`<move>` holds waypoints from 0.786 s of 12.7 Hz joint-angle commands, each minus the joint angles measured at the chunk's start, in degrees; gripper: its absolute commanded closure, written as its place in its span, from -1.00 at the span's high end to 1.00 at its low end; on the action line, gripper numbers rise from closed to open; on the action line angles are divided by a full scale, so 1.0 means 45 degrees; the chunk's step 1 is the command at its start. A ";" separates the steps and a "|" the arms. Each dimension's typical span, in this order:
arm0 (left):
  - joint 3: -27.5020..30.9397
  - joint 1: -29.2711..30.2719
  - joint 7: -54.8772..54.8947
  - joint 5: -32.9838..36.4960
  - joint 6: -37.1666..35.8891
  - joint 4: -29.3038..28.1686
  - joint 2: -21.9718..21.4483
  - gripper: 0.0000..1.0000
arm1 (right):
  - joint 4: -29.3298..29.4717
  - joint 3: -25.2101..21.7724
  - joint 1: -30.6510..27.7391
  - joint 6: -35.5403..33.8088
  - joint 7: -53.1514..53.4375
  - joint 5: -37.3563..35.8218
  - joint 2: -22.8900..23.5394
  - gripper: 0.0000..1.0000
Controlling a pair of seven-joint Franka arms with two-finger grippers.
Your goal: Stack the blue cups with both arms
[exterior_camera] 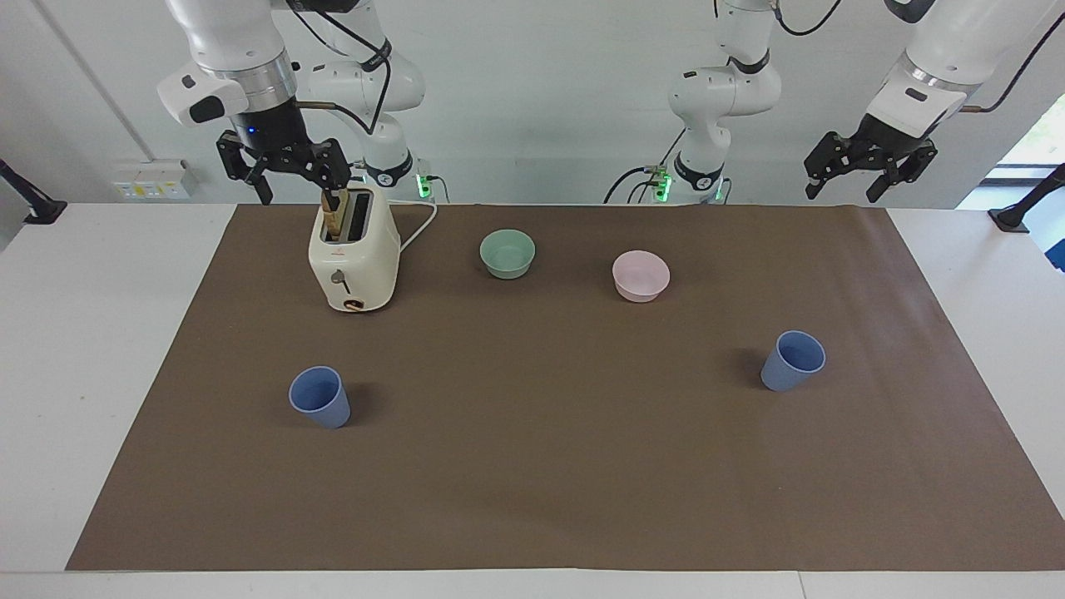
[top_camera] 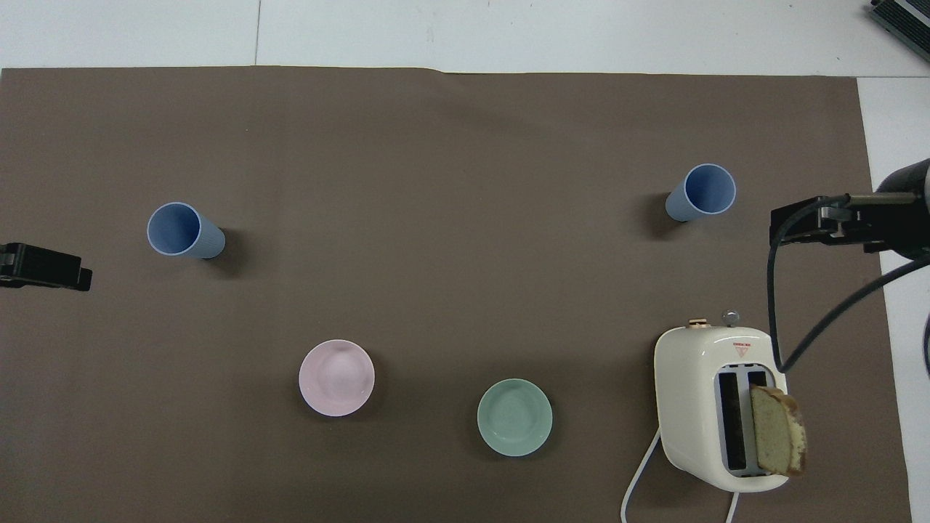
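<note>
Item: two blue cups, both upright and mouth up on the brown mat [exterior_camera: 532,466] covering the worktop [exterior_camera: 83,333], well apart from each other.

Cup one [exterior_camera: 319,397]: stood toward the right arm's end of the worktop, farther from the robots than the toaster [exterior_camera: 354,249]. Also seen from overhead [top_camera: 694,192].

Cup two [exterior_camera: 792,360]: stood toward the left arm's end, farther from the robots than the pink bowl [exterior_camera: 641,275]. Also seen from overhead [top_camera: 183,231].

Right claw [exterior_camera: 283,170]: raised high over the mat at its own end, farther from the robots than the toaster, fingers spread, nothing held. A slice of bread [exterior_camera: 333,215] is seen standing in the toaster slot well below it and nearer the robots, untouched by the claw as far as can be judged.

Left claw [exterior_camera: 865,170]: raised over the mat's edge at its own end, fingers spread, nothing held.

Governing relation: each cup is found on its own arm's side, farther out across the worktop than the claw above that end. Cup one is judged the right arm's pick, cup two the left arm's. Each long axis is vertical, so a grasp from the side or across the rim is judged suitable.

Other contents: green bowl [exterior_camera: 507,253], set between the toaster and the pink bowl, nearer the robots than either cup.

Progress: no cup grasped; stacking is judged not yet begun.
</note>
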 commanded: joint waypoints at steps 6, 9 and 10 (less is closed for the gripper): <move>0.0000 0.0137 0.0148 -0.0043 0.0132 -0.0301 -0.0281 1.00 | -0.0265 0.0001 -0.0180 0.0144 -0.0262 0.0362 -0.0211 1.00; 0.0019 0.0292 0.0148 -0.0043 0.1201 -0.1059 -0.0203 1.00 | -0.0265 0.0001 -0.0180 0.0164 -0.0282 0.0362 -0.0211 1.00; 0.0019 0.0448 0.0148 -0.0043 0.1651 -0.1392 -0.0126 1.00 | -0.0265 0.0001 -0.0180 0.0164 -0.0301 0.0362 -0.0211 1.00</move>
